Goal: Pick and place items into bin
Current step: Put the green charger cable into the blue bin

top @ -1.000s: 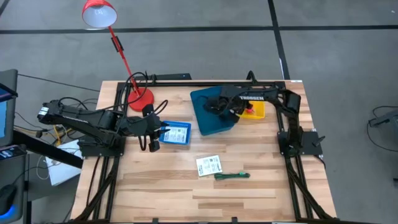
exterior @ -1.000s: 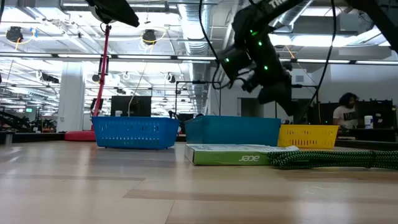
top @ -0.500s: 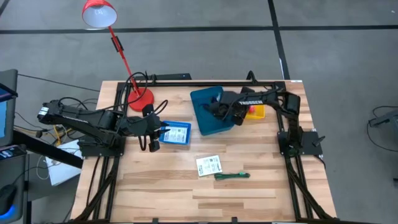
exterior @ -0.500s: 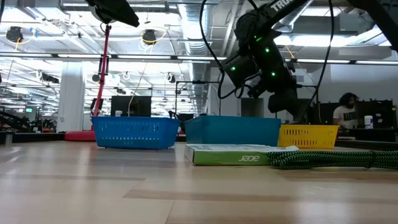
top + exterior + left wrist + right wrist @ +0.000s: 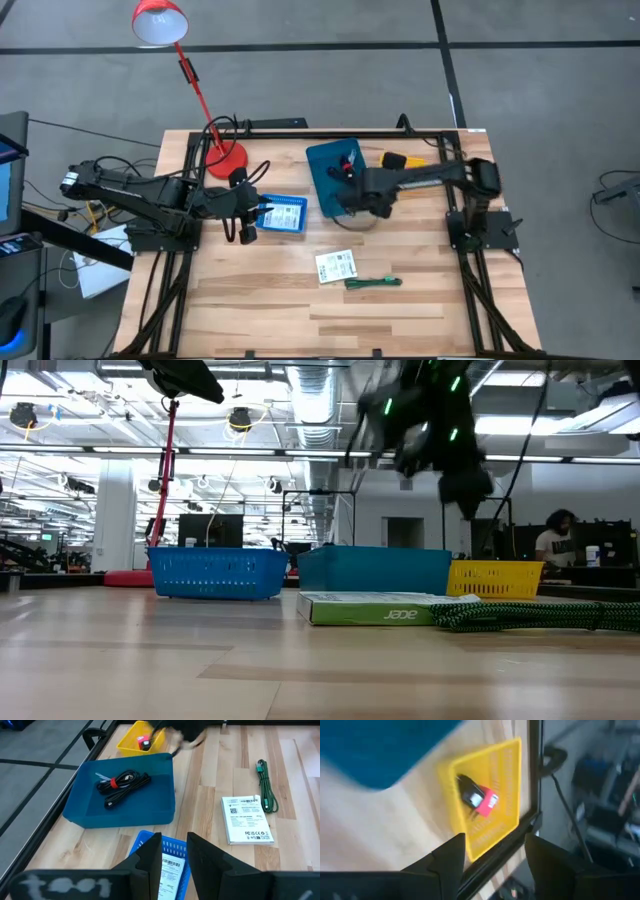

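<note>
Now right pincer (image 5: 345, 203) open, empty, over teal bin (image 5: 332, 178) edge; left pincer (image 5: 243, 222) slightly open, empty.

the table (image 5: 280, 300) is pale wood in long striped planks, framed by black rails. on it, the big bin (image 5: 335, 180) is teal blue; inside lies a black cable bundle (image 5: 122, 785) with a red tie. just beside the teal bin, the small basket (image 5: 492, 795) is bright yellow with a fine mesh pattern and holds a black piece with a red end (image 5: 477, 799). on the teal bin's other side, a blue slotted basket (image 5: 282, 214) holds a white label with black print. the flat packet (image 5: 247, 819) is white with black print and barcodes; the cord (image 5: 266, 790) beside it is green. behind the blue basket, the lamp (image 5: 160, 22) is red.
</note>
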You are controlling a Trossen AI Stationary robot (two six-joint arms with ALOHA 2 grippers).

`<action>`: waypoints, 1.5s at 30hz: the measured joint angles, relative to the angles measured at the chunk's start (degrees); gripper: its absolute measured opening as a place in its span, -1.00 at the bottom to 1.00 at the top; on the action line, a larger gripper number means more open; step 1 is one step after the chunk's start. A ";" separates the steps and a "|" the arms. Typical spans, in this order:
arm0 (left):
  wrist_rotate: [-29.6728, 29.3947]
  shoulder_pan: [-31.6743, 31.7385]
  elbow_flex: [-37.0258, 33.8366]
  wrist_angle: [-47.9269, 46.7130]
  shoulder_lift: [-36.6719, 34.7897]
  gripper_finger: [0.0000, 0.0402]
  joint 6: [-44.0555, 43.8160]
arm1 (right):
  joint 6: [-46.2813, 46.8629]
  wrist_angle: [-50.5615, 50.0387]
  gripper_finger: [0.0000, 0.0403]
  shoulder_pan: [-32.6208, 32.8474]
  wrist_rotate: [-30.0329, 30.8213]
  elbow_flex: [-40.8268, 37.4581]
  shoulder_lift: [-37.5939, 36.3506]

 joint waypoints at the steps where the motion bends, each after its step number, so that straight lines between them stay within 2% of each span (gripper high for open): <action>1: 0.00 0.00 0.00 0.02 0.00 -0.60 0.00 | -0.07 0.02 -0.03 1.86 -0.55 0.02 -1.54; 5: -0.01 -0.01 0.00 0.02 -0.01 -0.60 0.00 | -0.17 3.00 -0.10 10.20 -3.96 -0.02 -8.45; 9: 0.00 -0.02 0.00 0.02 0.00 -0.60 0.00 | 0.91 15.53 -0.14 20.15 -3.81 -3.10 -17.09; 13: 0.00 0.00 0.00 0.02 -0.01 -0.60 0.00 | 2.24 33.86 -0.17 29.17 -1.56 -12.38 -25.75; 17: -0.01 -0.01 0.00 0.01 -0.01 -0.60 0.00 | 6.34 48.61 -0.19 36.09 4.49 -23.61 -30.79; 22: 0.00 0.00 0.00 0.00 0.00 -0.60 0.00 | 16.82 53.52 -0.19 41.09 10.56 -31.50 -30.81; 27: -0.01 0.00 0.00 0.00 -0.01 -0.60 0.00 | 23.69 54.52 -0.21 44.24 15.79 -32.33 -28.44; 30: -0.01 -0.01 0.00 0.00 0.00 -0.60 0.00 | 24.16 57.06 -0.22 45.50 17.17 -32.33 -27.38; 37: -0.02 -0.02 0.00 0.00 -0.02 -0.60 0.00 | 23.51 57.06 -0.27 46.28 16.37 -32.33 -25.13; 45: -0.01 -0.02 0.00 0.00 -0.01 -0.60 0.00 | 21.33 57.84 -0.29 44.87 6.03 -32.33 -22.39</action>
